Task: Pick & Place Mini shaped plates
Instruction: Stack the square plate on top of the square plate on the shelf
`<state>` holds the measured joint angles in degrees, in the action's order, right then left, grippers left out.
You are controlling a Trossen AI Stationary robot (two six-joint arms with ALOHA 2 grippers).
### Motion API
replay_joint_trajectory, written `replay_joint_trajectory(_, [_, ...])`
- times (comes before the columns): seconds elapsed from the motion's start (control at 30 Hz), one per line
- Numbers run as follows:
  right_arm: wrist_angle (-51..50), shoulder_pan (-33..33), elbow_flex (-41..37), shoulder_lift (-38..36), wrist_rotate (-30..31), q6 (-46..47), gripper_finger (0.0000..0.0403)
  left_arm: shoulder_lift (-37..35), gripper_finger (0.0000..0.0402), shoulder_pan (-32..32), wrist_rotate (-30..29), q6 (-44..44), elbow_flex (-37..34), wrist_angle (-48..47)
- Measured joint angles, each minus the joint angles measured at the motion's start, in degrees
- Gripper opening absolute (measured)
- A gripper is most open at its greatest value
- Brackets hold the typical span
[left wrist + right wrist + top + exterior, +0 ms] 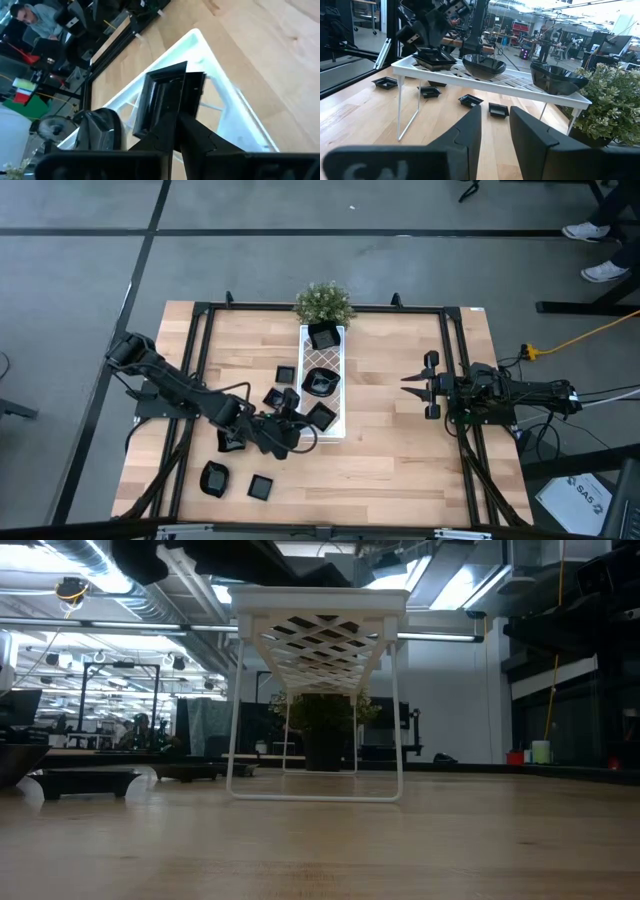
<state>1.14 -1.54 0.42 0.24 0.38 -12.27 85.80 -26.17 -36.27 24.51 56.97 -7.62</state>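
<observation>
A long white lattice tray (337, 360) stands on thin legs at the table's middle. Two black dishes (482, 65) (557, 77) sit on it. At its near end my left gripper (305, 427) is shut on a square black mini plate (165, 97), also seen in the right wrist view (434, 58). More mini plates lie loose on the wood left of the tray (285, 373) and near the front left (215, 478) (261, 487). My right gripper (412, 385) waits open at the table's right, holding nothing. My left gripper pinches the square plate by its near rim (172, 112) between its two fingers. The fingers slant down from the table's near left. The plate is tilted, and its far part lies on the tray's near end (200, 40).
A small green potted plant (323, 302) stands at the tray's far end. Black frame rails (200, 340) run along the table's sides. Bare wood lies between the tray and my right gripper. A person (35, 20) sits in the room beyond the table.
</observation>
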Motion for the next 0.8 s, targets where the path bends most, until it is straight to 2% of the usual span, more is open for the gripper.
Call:
replay_joint_trajectory(0.33, [-0.01,0.00,-0.02,-0.01,0.00,0.02,0.0102,-0.22,0.0067,0.41,-0.56,-1.26,0.51,-0.75])
replay_joint_trajectory(0.57, [-0.02,0.00,-0.02,0.02,0.00,0.01,0.0102,-4.79,0.0099,0.41,7.06,-8.32,1.64,-1.84])
replay_joint_trajectory(0.8, [-0.01,0.00,-0.01,0.00,0.00,0.00,0.0102,-9.43,0.0106,-0.18,12.88,-16.08,1.70,-6.66])
